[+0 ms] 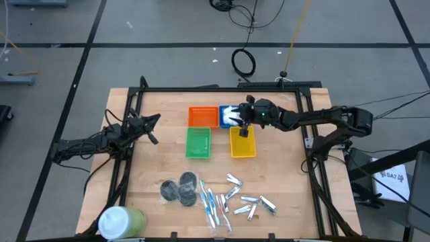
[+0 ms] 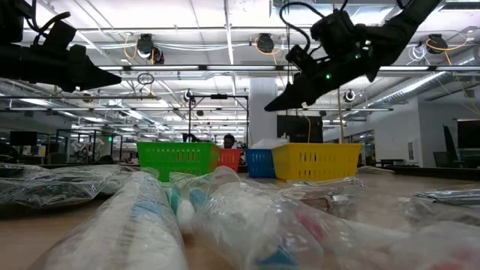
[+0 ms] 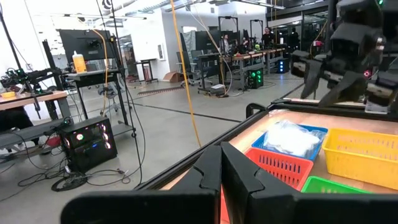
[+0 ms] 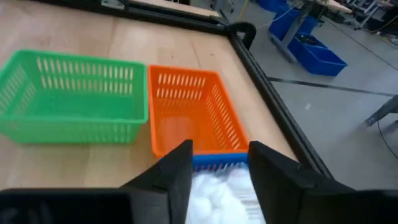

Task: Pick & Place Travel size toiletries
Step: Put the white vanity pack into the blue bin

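Jaws of the right gripper [image 4: 217, 163] stood apart and empty just above the blue basket [image 1: 224, 122], where white puffy packets [image 1: 232, 117] already lay; jaws of the left gripper [image 1: 153, 124] were pressed shut on nothing, that arm waiting at the table's left edge. Sorting judged barely begun: packets stowed in blue, while the orange basket [image 1: 201, 117], green basket [image 1: 197, 142] and yellow basket [image 1: 243, 142] looked empty. Remaining near the front edge: dark grey discs [image 1: 180, 189], toothbrushes [image 1: 213, 205] and silver clippers [image 1: 250, 200], all unsorted.
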Action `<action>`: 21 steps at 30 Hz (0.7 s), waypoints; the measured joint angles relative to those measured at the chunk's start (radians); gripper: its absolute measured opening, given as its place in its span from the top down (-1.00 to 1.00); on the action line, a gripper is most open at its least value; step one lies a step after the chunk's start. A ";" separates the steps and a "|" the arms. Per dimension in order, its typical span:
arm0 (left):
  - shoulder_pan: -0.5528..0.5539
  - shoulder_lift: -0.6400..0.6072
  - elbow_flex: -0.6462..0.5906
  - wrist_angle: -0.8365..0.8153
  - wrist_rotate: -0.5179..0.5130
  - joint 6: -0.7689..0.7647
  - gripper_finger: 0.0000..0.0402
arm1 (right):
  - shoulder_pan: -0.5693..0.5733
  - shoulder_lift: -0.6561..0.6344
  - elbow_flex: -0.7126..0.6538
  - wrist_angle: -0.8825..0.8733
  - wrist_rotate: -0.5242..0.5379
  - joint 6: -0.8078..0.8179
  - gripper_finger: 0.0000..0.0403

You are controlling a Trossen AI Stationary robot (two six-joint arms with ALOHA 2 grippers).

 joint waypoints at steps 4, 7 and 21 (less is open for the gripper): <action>0.000 0.000 0.000 0.000 0.000 0.000 1.00 | -0.010 -0.014 0.126 -0.185 0.005 -0.011 0.24; 0.000 0.000 0.000 0.000 0.000 0.000 1.00 | -0.017 0.003 0.252 -0.377 0.004 -0.017 0.31; 0.000 0.000 0.000 0.000 0.001 0.000 1.00 | -0.057 0.172 0.359 -0.603 0.003 -0.029 0.90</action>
